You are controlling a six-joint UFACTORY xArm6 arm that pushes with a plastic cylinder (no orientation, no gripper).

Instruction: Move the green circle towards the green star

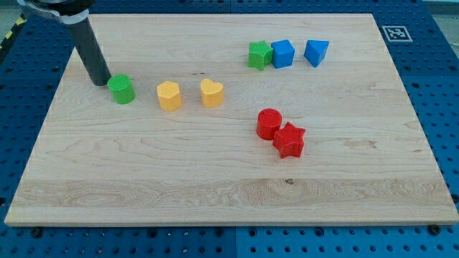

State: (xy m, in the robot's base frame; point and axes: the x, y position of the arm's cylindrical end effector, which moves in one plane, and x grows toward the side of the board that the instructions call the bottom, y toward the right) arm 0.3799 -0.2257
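Observation:
The green circle [122, 89] stands at the view's upper left on the wooden board [215, 186]. The green star [259, 54] stands at the view's upper middle-right, touching a blue block. My tip [102, 82] rests on the board just left of the green circle, close to or touching its left side. The dark rod rises up and to the left from the tip, out of the view's top.
A blue cube [283, 53] and a blue triangle [316, 51] stand right of the green star. A yellow hexagon [169, 95] and a yellow heart [211, 93] stand right of the green circle. A red circle [269, 123] and a red star [290, 140] touch at middle right.

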